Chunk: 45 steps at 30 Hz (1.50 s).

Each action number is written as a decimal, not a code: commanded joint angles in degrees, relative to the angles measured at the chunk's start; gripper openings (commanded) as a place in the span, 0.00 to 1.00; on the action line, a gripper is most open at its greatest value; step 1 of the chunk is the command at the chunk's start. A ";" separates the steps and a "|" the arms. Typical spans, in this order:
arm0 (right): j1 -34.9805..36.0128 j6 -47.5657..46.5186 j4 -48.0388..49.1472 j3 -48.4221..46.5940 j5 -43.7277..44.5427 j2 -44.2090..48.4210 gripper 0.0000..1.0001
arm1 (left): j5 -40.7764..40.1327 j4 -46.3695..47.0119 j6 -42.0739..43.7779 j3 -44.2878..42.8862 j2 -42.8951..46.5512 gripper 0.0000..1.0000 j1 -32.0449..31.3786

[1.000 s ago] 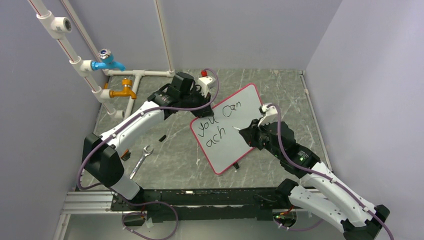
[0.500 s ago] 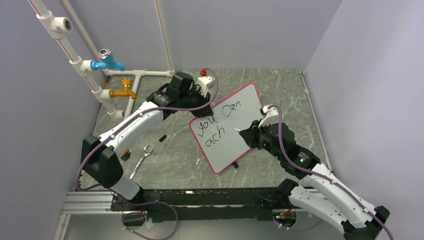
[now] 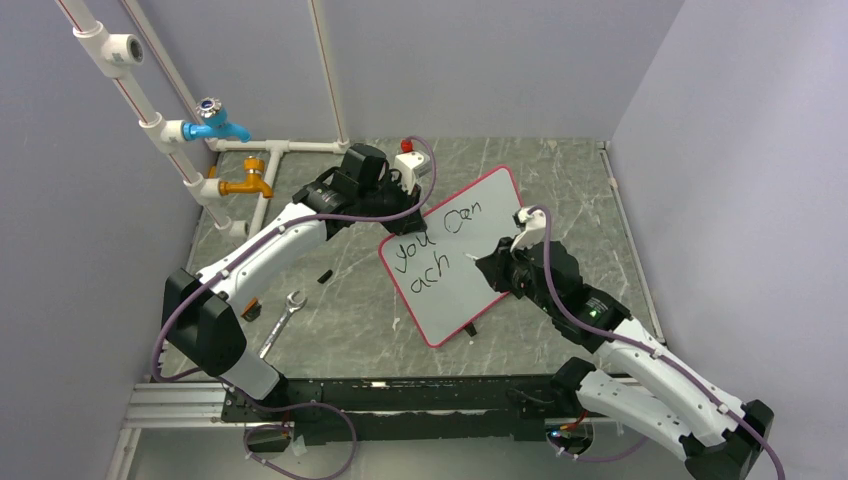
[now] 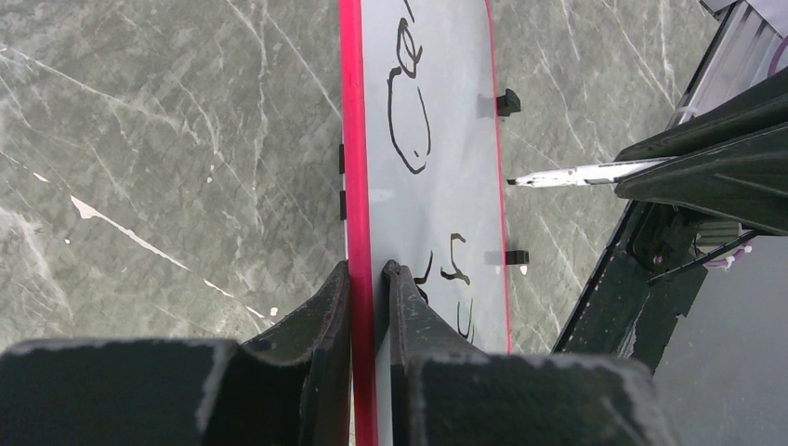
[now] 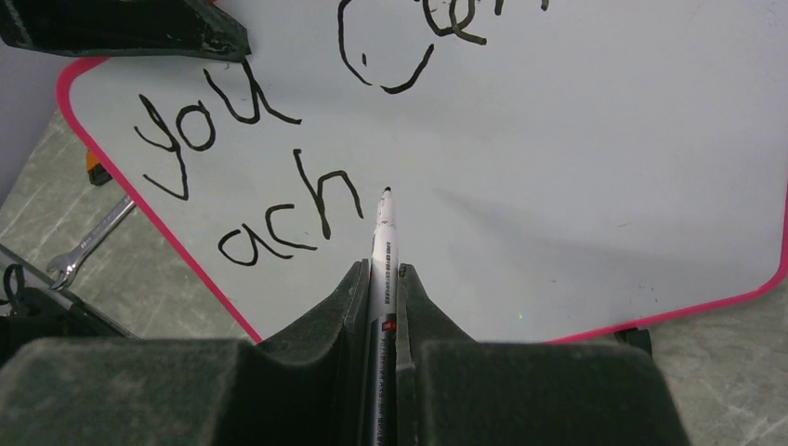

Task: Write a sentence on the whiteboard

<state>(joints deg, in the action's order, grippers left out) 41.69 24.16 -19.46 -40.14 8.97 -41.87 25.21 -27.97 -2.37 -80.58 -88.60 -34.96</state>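
- The board stands tilted at mid-bench, its lower edge down on the bench and its white face turned towards the right arm.
- The left claw is nearly closed and pinches the board's red rim, one finger on each side.
- The right claw is closed tight on a marker, which sticks out between the fingers.
- The marker's black tip sits a little short of the board's face, just right of the written "ach"; it does not touch.
- "you" and a rough "Can" stand on the line above.
- A wrench lies on the bench near the left arm.
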 commanded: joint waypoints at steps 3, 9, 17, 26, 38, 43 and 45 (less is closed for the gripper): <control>-0.12 -0.51 4.90 0.33 0.99 -2.34 0.00 | -3.76 2.98 3.67 -0.45 1.70 0.00 0.33; -0.08 -0.89 7.93 0.50 -1.80 -3.92 0.00 | -3.68 2.97 3.68 -0.46 1.67 0.00 0.38; -0.10 -0.61 10.10 -0.09 -2.15 -6.43 0.00 | -3.71 2.85 3.78 -0.56 1.97 0.00 0.36; -0.15 -0.69 10.82 0.55 -1.77 -9.65 0.00 | -3.77 2.90 3.86 -0.46 2.03 0.00 0.35; -0.11 -0.28 9.38 3.14 -3.23 -9.98 0.00 | -3.83 2.87 3.82 -0.46 1.87 0.00 0.38; -0.12 0.33 8.49 4.62 -3.43 -9.04 0.00 | -3.88 2.85 3.87 -0.50 1.88 0.00 0.35; -0.10 0.59 8.05 5.10 -3.65 -8.57 0.00 | -3.85 2.82 3.82 -0.54 1.85 0.00 0.40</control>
<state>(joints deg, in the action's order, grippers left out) 41.69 24.21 -9.47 -36.77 6.24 -50.63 23.92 -28.77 -2.35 -80.38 -88.60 -34.46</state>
